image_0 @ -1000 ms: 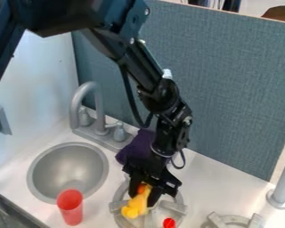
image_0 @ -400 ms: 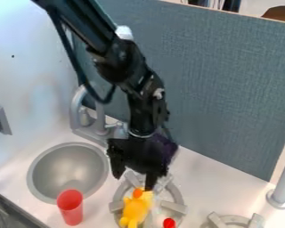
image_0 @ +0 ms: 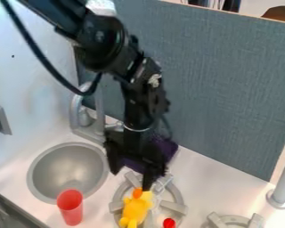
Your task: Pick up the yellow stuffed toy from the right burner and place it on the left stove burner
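At lower centre, the black two-finger gripper (image_0: 131, 180) stands wide beside the rounded yellow-and-orange toy (image_0: 135, 211), having let go of it and now drawing away upward.

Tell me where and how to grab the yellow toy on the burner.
I'd come from above and close the jaws across the middle of the yellow toy, one on each long side. It lies stretched out on the gray burner, longer than wide, so its narrow width should suit them. The open gripper hangs by its orange-tipped end.
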